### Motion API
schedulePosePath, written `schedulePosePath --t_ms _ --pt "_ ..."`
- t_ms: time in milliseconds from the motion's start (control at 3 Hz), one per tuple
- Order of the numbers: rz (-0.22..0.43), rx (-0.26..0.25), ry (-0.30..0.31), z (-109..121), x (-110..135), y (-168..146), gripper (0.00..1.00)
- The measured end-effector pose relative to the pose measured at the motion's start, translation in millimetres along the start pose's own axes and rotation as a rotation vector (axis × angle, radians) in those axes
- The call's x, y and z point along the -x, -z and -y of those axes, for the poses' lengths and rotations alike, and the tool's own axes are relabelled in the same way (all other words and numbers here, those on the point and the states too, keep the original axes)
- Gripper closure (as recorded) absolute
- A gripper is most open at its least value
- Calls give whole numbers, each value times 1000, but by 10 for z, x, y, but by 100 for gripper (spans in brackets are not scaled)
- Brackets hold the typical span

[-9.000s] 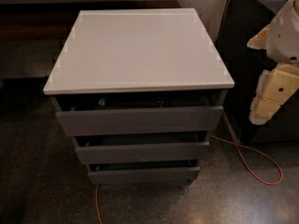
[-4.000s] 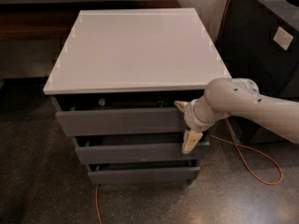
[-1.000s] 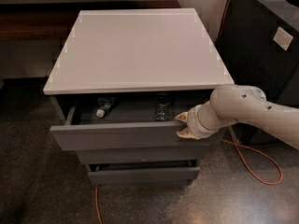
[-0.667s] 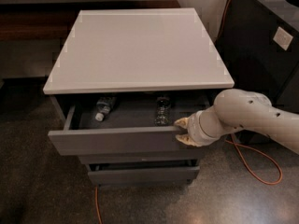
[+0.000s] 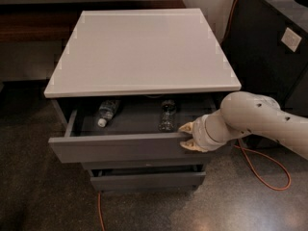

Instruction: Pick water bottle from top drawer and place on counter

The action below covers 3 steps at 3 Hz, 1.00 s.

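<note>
The top drawer (image 5: 115, 148) of the grey cabinet stands pulled out under the white counter (image 5: 144, 47). Inside it, right of the middle, lies the clear crinkly water bottle (image 5: 167, 115). A second bottle (image 5: 107, 111) with a pale label and white cap lies at the drawer's left. My gripper (image 5: 187, 136) is at the right end of the drawer's front panel, its cream fingers (image 5: 186, 127) pinched over the panel's top edge. The water bottle lies a little behind and to the left of the gripper, untouched.
Two narrower grey drawers (image 5: 144, 179) sit below, slightly ajar. A dark black unit (image 5: 269, 52) stands to the right, with an orange cable (image 5: 262, 170) looping over the speckled floor. A dark wooden bench (image 5: 33, 28) is behind on the left.
The gripper has pulled the top drawer further out toward the camera. Both bottles inside now show more fully.
</note>
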State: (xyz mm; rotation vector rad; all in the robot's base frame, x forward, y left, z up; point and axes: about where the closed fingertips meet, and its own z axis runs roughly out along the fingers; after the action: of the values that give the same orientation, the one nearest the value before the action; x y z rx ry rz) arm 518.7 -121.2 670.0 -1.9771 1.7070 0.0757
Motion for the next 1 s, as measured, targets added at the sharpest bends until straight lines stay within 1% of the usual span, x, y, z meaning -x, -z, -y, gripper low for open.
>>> schedulePosePath --t_ms 333,667,1000 --pt "36 8 5 -160 144 47 100" --pt "40 9 5 -163 167 71 100" --pt "76 11 11 -257 293 117 100"
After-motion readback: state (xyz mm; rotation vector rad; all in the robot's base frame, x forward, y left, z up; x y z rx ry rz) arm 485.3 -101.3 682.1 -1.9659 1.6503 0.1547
